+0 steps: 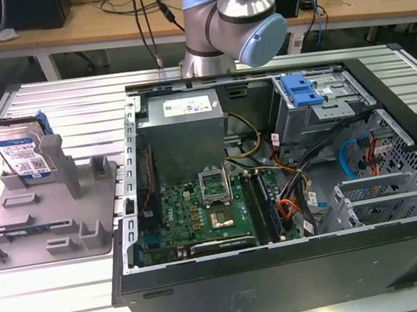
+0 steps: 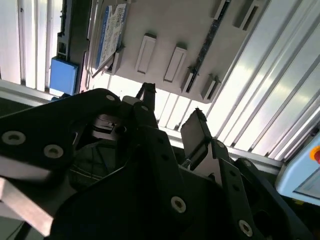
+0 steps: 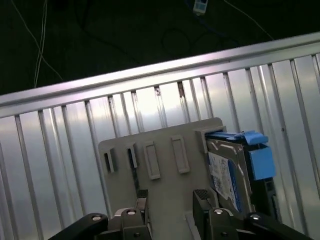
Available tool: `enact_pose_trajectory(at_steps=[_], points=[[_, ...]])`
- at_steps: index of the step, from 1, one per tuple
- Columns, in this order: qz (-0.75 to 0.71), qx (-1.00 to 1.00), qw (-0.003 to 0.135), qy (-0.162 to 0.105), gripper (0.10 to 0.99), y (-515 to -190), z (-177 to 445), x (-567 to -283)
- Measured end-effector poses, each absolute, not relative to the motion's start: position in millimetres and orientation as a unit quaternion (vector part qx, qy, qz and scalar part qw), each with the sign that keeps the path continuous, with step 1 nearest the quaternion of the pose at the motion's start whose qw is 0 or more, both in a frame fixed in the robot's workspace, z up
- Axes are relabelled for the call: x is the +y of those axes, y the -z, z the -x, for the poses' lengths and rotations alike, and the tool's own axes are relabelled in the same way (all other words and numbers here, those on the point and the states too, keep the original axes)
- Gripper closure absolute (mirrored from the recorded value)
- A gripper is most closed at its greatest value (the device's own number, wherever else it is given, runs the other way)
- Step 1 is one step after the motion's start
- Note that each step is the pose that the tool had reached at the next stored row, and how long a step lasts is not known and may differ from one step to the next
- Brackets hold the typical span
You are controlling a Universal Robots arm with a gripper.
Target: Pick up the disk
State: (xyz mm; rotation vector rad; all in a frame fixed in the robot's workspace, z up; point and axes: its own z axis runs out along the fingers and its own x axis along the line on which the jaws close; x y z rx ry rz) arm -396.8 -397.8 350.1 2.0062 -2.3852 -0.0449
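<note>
At the exterior view's left, the disk (image 1: 23,155) upright on its edge, slotted into the far corner of a gray holder (image 1: 47,221), label turned toward the near side, blue rails along its sides. Holder flat on a slatted metal table (image 1: 50,302), with several bare slots and short posts on its near part. Just beside the holder, toward the exterior view's right, an open computer case (image 1: 290,292) lying on its side, with a green board, cables and a blue bracket (image 1: 304,92) inside. Beyond the case, at the far side, the arm (image 1: 231,13). In the first wrist view, the claw (image 3: 171,200) poised above the holder and facing down on it, fingers (image 3: 201,197) spread to a middling gap with nothing between them. Clear of the disk (image 3: 227,172), which sits off to one side of that gap rather than within it, near one fingertip but not touching. In the second wrist view, the same open, empty claw (image 2: 172,112), the disk (image 2: 110,35) seen nearly edge-on in its slot, a blue rail end (image 2: 63,75) just beside it, both well apart from the fingertips.
</note>
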Motion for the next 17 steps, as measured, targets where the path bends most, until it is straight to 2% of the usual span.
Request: enact_pose_trajectory(at_steps=[4, 5, 11, 14, 17], points=[[-0.673, -0.739, 0.012, 0.013, 0.604, -350, 397, -398], [-0.676, -0.737, 0.012, 0.013, 0.529, -350, 396, -398], [-0.676, -0.737, 0.012, 0.013, 0.529, -350, 397, -396], [-0.676, -0.737, 0.012, 0.012, 0.529, -350, 397, -386], [-0.676, -0.737, 0.012, 0.009, 0.529, -350, 397, -362]])
